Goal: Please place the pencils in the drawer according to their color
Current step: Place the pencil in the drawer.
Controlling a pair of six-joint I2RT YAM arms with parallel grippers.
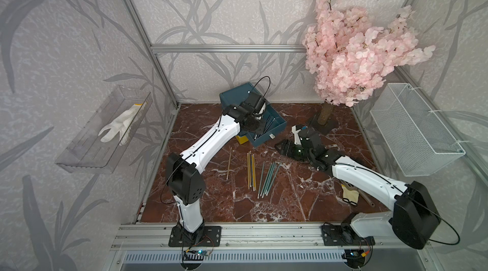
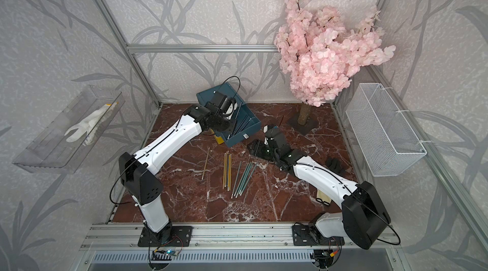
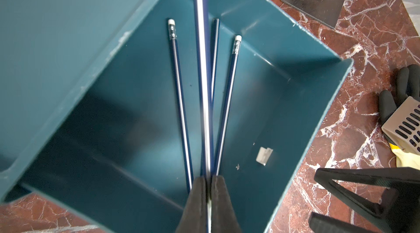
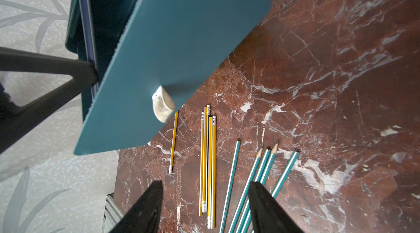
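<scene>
Right arm (image 1: pixel 369 180): white and black, nearest the lens, stretched over the marble table (image 1: pixel 277 209). Right gripper (image 4: pixel 204 188): jaws apart, nothing between them, just beside the front of the open tier.

Left arm (image 1: pixel 211 137): extended to the drawer box. Left gripper (image 3: pixel 208 182): jaws closed on a dark blue pencil (image 3: pixel 202 61), which runs out over the open tier and is blurred.

Blossom tree (image 1: pixel 351 53): pink, back right corner of the table.

Wire basket (image 1: pixel 417 129): white, on the right wall.

Clear tray (image 1: pixel 103 135): on the left wall, holding a white glove (image 1: pixel 118 124).

Drawer box (image 1: pixel 235 95): teal, back centre of the table. One teal tier (image 3: pixel 284 107) is pulled out, with a white pull tab (image 4: pixel 162 104) on its front. A yellow tier (image 1: pixel 241 139) shows beneath.

Black glove (image 2: pixel 335 165) and cream glove (image 1: pixel 350 195): on the table by the right arm.

Stored pencils (image 3: pixel 179 107): three, dark blue, lying on the open tier's floor.

Green pencils (image 1: pixel 268 177): about five, fanned out mid-table.

Yellow pencils (image 1: pixel 251 172): a tight bundle just beside the green ones, with one dark pencil (image 4: pixel 208 152) among them. A single yellow pencil (image 1: pixel 229 162) lies apart, nearer the left arm.
</scene>
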